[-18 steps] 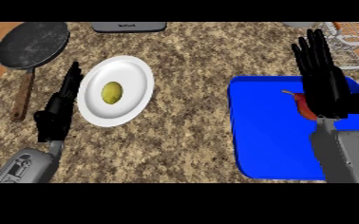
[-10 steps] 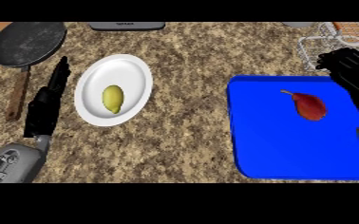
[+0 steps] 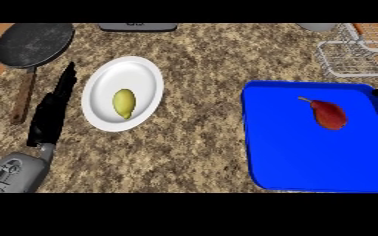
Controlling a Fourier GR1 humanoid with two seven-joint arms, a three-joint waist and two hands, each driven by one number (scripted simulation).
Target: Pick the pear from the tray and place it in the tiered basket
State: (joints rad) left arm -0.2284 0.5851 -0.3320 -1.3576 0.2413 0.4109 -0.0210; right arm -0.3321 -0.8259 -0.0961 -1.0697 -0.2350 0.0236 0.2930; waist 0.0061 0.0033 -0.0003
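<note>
A red pear [image 3: 328, 114] lies on its side on the blue tray [image 3: 295, 155] at the right, stem pointing up-left. The wire tiered basket [image 3: 347, 55] stands at the upper right corner, just beyond the tray. My left hand [image 3: 53, 110] rests open at the left, fingers straight, beside a white plate. My right hand is out of the head view, so nothing touches the pear.
A white plate [image 3: 136, 77] with a yellow lemon [image 3: 123, 103] sits left of centre. A dark frying pan [image 3: 33, 44] with a wooden handle lies at the upper left. A grey appliance [image 3: 139, 26] shows at the top edge.
My right hand has withdrawn to the right and left the view, uncovering the pear. The view has shifted, so the tray and plate sit further right; the left hand stays open.
</note>
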